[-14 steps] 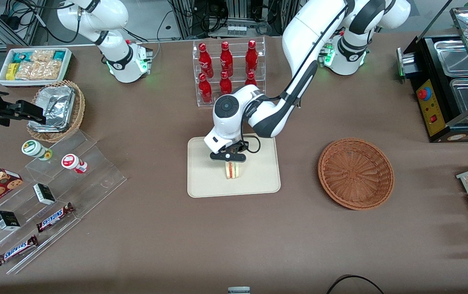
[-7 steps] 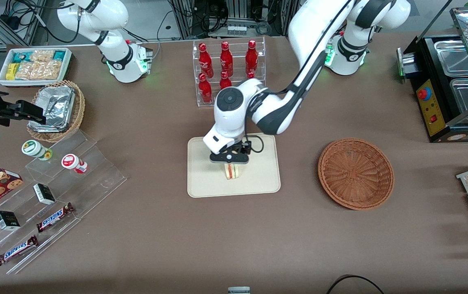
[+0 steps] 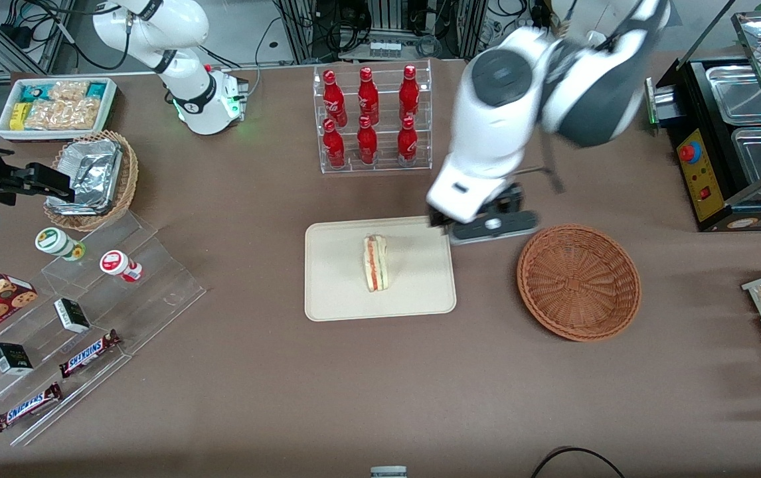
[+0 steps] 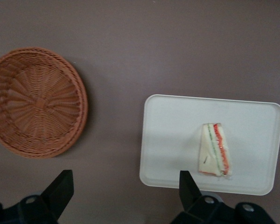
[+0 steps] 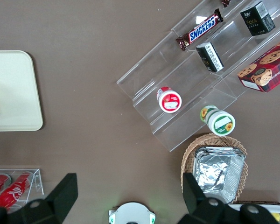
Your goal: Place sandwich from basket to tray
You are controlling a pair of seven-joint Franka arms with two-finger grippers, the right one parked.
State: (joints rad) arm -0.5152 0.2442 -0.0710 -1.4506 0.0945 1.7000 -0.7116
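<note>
Front view shows the tray (image 3: 334,279) as the reference: the sandwich (image 3: 376,263) lies on it, near its middle, with the red-orange filling edge showing and nothing touching it. The basket (image 3: 578,282) sits on the worktop (image 3: 380,372) beside the tray, toward the working arm's end, and holds nothing. Farther from the front camera than the tray, a clear rack holds 6 red bottles (image 3: 367,113). Toward the parked arm's end, a tan wicker basket (image 3: 125,192) holds silver foil containers, and a white bin (image 3: 55,106) holds snack packets. The gripper (image 3: 490,224) hangs above the worktop between the tray's corner and the basket, raised well clear of both; in the left wrist view its fingers (image 4: 60,189) stand wide apart with nothing between them. Half a second ago the gripper was down over the sandwich on the tray; it has since let go, risen and swung toward the basket, while the sandwich stayed on the tray.
</note>
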